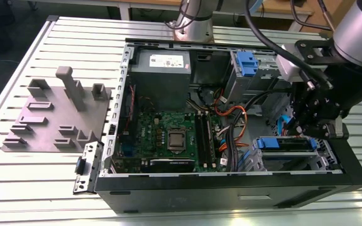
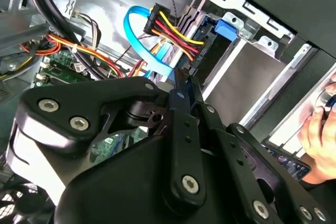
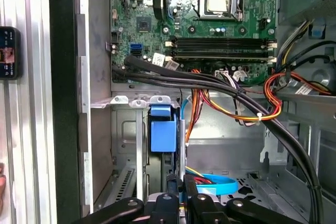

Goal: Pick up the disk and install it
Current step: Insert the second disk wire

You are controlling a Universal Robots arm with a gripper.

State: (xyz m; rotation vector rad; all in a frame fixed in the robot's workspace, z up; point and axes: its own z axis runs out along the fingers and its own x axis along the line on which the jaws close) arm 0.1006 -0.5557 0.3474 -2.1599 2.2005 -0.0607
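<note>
The disk (image 1: pixel 288 143) sits in the lower drive cage at the exterior view's right side of the open computer case, its blue carrier showing along the top. In both wrist views the carrier's blue end (image 3: pixel 163 129) (image 2: pixel 227 29) pokes out of the silver cage, with a black power plug and a blue data cable (image 2: pixel 137 30) at the disk's rear. My gripper (image 1: pixel 305 134) hangs right over the cage. Its black fingers stand nearly shut, closed on the disk's upper edge.
The motherboard (image 1: pixel 175 139) fills the case floor, beside a grey power supply (image 1: pixel 162 63) and an upper cage with a blue latch (image 1: pixel 247 63). Thick black cables (image 3: pixel 220 85) and orange wires (image 3: pixel 247 111) cross near the cage. A person's hand (image 2: pixel 317 129) rests at the case edge. A grey fixture plate (image 1: pixel 55 117) lies outside.
</note>
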